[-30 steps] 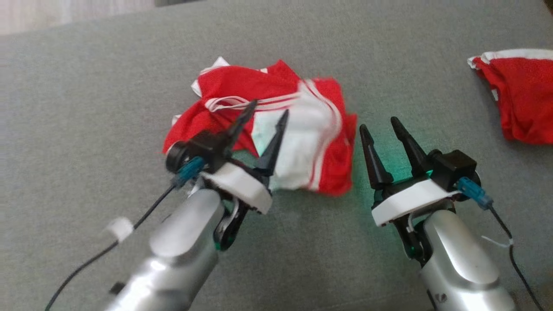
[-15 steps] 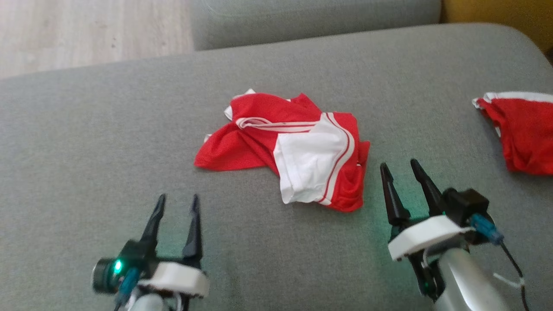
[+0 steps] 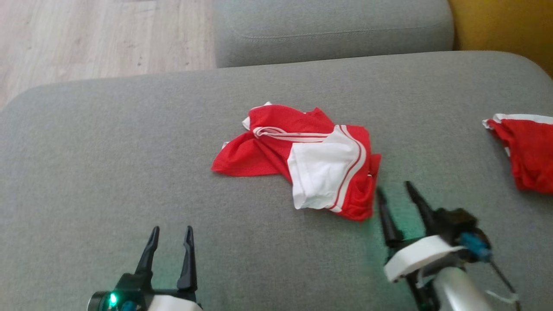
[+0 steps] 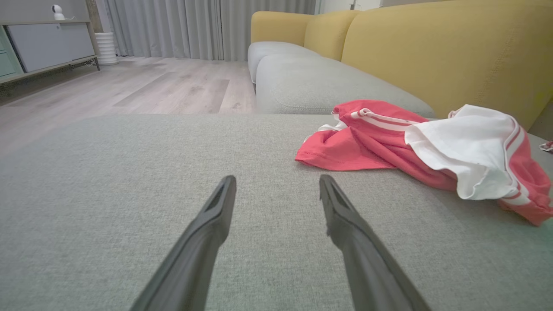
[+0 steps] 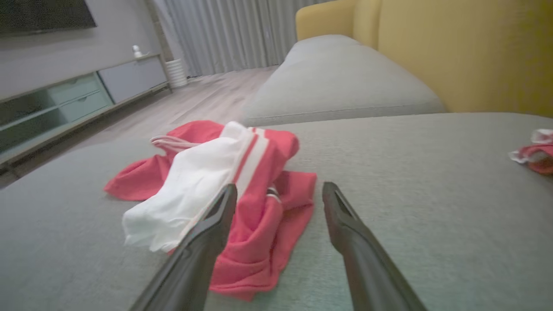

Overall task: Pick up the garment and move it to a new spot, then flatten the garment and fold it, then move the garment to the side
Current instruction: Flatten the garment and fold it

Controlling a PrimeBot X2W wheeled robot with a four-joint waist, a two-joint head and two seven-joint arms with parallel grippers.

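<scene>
Nearest first: find left end effector (image 3: 172, 229) at near left over bare grey seat cushion (image 3: 108, 164), spread wide, nothing held, well apart from the cloth. Find right end effector (image 3: 394, 187) slightly further in, also spread wide and empty, one fingertip just beside near right corner of the garment (image 3: 311, 160); can't tell if touching.

Place the garment mid-cushion as a crumpled heap: white sleeve on top with striped trim, red body bunched under and trailing left.

Judged step: pickup not yet made, so grasp and relocate.
- Go in with right, closest to the near lobe.
- Pinch a red edge plus the layer under it, not the loose white sleeve alone; likely to peel off and drag otherwise.
- Come in low along the cushion, close fully, and lift clear before travelling to avoid a trailing hem.
- Bring left across to the flat red flap on the left side for a two-point lift, probably easier to spread after.
- Keep off second red cloth (image 3: 527, 151) at far right, well apart.

Beyond: another grey cushion (image 3: 332, 30), wood floor (image 3: 86, 39), yellow backrest (image 4: 432, 56).
</scene>
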